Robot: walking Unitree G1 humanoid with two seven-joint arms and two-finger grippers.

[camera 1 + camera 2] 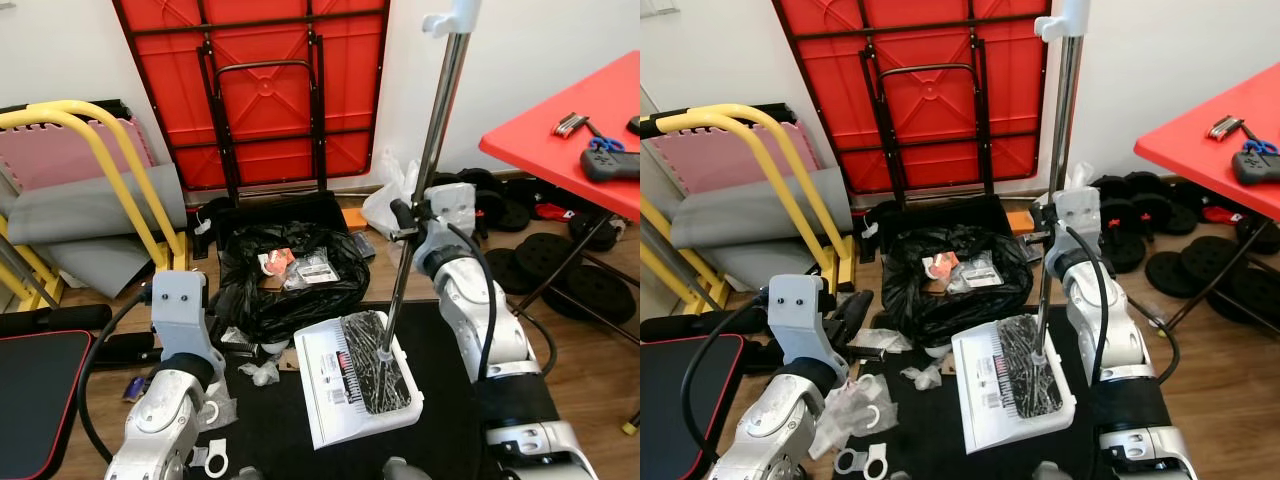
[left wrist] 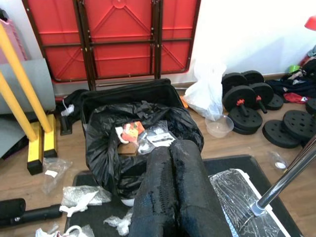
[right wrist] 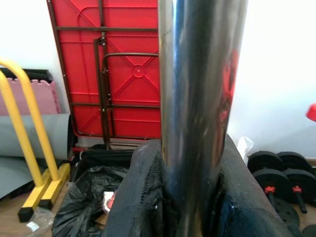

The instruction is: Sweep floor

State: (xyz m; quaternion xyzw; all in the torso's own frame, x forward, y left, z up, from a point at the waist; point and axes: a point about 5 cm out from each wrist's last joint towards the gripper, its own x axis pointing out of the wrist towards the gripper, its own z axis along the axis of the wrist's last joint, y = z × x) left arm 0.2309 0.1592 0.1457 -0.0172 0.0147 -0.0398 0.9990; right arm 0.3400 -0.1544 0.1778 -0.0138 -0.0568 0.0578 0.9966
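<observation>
My right gripper (image 1: pixel 408 218) is shut on the shiny metal pole (image 1: pixel 432 140) of a broom, with one finger on each side of the pole (image 3: pixel 197 98). The white dustpan (image 1: pixel 330 395) rests tilted on a black floor mat (image 1: pixel 440 350) and holds the broom's black head. An open black rubbish bag (image 1: pixel 290 285) with wrappers inside stands just behind it. My left gripper (image 2: pixel 170 148) hovers shut and empty, pointing toward the bag. Loose plastic scraps (image 1: pixel 262 373) and white rings (image 1: pixel 865 460) lie on the floor beside the mat's left side.
A folded red table (image 1: pixel 260 80) leans on the back wall. A yellow frame (image 1: pixel 110 160) and grey mats stand at the left. Black weight plates (image 1: pixel 560 260) and a red table (image 1: pixel 590 110) with tools are on the right. A white bag (image 2: pixel 207 91) and a clear bowl (image 2: pixel 219 126) sit near the wall.
</observation>
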